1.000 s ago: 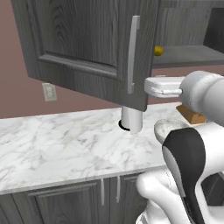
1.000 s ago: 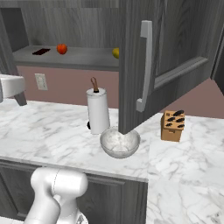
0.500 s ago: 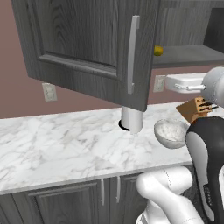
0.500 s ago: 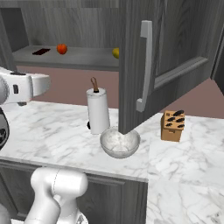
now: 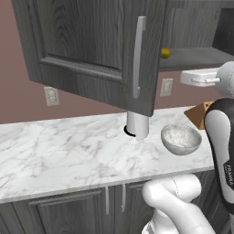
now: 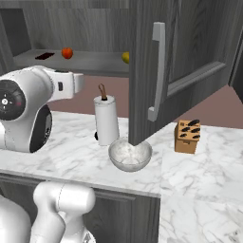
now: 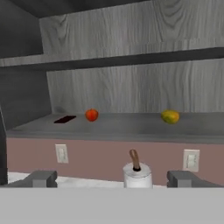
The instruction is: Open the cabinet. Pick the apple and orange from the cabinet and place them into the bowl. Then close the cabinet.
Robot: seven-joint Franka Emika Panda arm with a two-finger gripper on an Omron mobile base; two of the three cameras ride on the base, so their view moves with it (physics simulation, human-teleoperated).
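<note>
With its door (image 5: pixel 98 50) swung wide toward the camera, the cabinet (image 7: pixel 131 65) stands open above the marble counter (image 5: pixel 59 155), its long silver handle (image 6: pixel 158 71) upright on the door's edge. On the lower shelf (image 7: pixel 122 127) sit the apple (image 7: pixel 91 114), red, to the left, and the orange (image 7: pixel 170 116), yellowish, well apart to the right; a flat dark object (image 7: pixel 64 119) lies just left of the apple. The gripper (image 7: pixel 111 178) is released, its fingertips (image 7: pixel 41 178) spread wide and holding nothing, facing the shelf from below its level. On the counter, the bowl (image 6: pixel 130 154) rests beneath the open door, just beside the paper-towel roll (image 6: pixel 106 121). A knife block (image 6: pixel 187 136) stands to the right of the bowl. Two wall outlets (image 7: pixel 61 153) are set in the pink wall under the shelf.
</note>
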